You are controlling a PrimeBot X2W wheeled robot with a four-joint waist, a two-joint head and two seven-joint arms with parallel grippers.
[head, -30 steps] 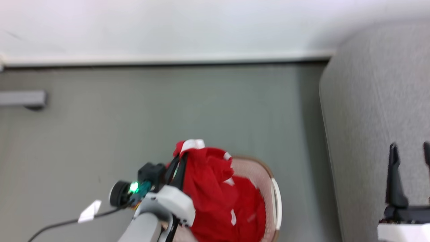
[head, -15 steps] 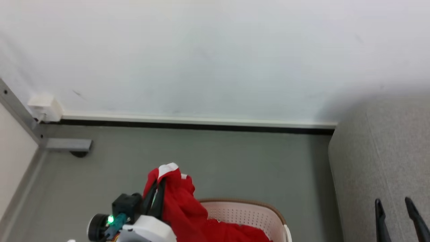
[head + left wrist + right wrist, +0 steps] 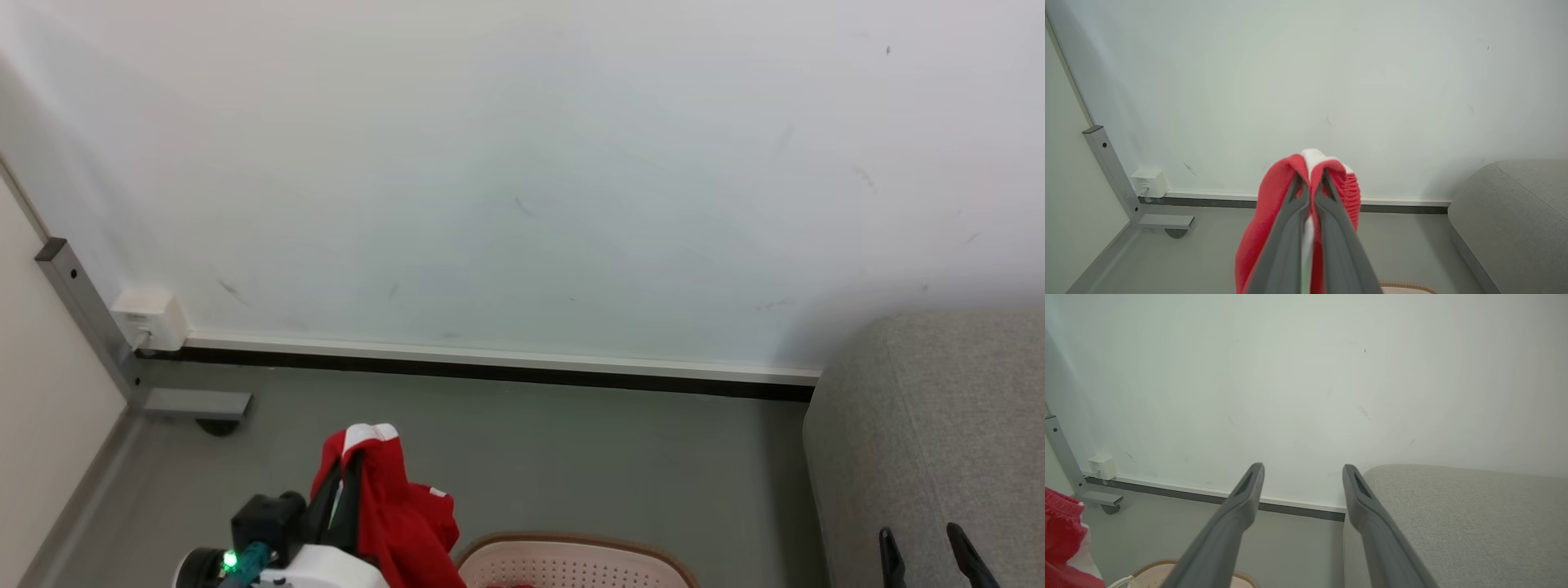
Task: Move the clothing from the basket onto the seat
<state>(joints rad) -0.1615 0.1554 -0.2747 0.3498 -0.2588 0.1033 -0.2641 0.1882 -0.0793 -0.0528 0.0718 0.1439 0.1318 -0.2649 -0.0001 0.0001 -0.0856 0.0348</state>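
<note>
**Red garment held up beside the basket, sofa off to the right**

At the far left a grey metal post [image 3: 82, 314] runs up the wall, with a small white wall box [image 3: 151, 318] near its foot. Neither matters to the job.

Next comes the left hand [image 3: 347, 461]. Its two dark fingers are pressed together on a fold of the red garment [image 3: 404, 514]. White trim pokes out above the tips and the rest of the cloth hangs down beside the wrist. Pinching near an edge looks deliberate, since the fabric drapes freely and can clear the basket wall.

The laundry basket [image 3: 571, 541] sits on the grey floor just right of the hanging cloth, brown rim uppermost. A sliver of red at its near edge suggests more clothing remains inside, though little of the interior can be seen.

The light grey sofa [image 3: 931, 425] stands well apart to the right. The right hand [image 3: 921, 545] hovers over it, fingers spread wide and gripping nothing, probably parked out of the way. The garment has yet to cross the floor gap rightward.
</note>
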